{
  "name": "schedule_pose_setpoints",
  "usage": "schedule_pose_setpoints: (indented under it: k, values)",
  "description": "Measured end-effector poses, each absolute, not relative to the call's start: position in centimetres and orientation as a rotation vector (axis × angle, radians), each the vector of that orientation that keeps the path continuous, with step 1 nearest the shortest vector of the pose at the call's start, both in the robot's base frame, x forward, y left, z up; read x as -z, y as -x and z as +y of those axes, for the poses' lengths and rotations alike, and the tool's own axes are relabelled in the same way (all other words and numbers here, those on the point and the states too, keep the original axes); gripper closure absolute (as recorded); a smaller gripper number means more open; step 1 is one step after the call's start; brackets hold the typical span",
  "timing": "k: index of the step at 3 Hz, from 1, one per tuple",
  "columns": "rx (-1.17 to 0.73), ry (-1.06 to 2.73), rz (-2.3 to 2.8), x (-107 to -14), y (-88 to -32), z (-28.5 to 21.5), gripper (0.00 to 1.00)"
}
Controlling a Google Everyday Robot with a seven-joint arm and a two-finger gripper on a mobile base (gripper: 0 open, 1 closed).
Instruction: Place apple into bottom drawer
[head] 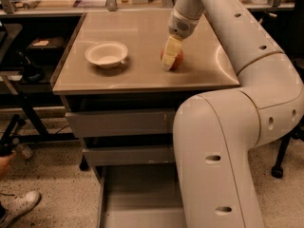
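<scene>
The red-orange apple (pixel 177 59) sits on the tan cabinet top (pixel 142 37), right of the middle. My gripper (pixel 170 55) reaches down from the white arm (pixel 213 18) onto the apple and covers its left side. The apple still rests on the top. The bottom drawer (pixel 137 198) is pulled out below, with its flat grey floor showing; my arm's large white link hides its right part.
A white bowl (pixel 107 55) stands on the cabinet top, left of the apple. The upper drawer front (pixel 118 122) and the middle drawer front (pixel 128 156) are pushed in. A person's shoe (pixel 16 207) is on the floor at the lower left. Black shelving stands to the left.
</scene>
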State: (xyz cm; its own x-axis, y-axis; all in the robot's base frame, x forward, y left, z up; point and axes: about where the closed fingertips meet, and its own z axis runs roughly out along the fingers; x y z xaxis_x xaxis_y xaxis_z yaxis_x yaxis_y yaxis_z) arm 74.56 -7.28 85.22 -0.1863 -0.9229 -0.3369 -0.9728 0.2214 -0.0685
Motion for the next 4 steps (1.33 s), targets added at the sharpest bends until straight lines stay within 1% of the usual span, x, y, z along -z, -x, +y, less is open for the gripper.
schedule_pose_setpoints:
  k: [2, 3, 4]
  values:
    - [-0.267, 1.798, 2.199, -83.0, -74.4, -7.5, 0.0]
    - [-0.258, 1.783, 2.187, -82.6, -75.1, -7.1, 0.19]
    - [-0.258, 1.783, 2.187, -82.6, -75.1, -7.1, 0.42]
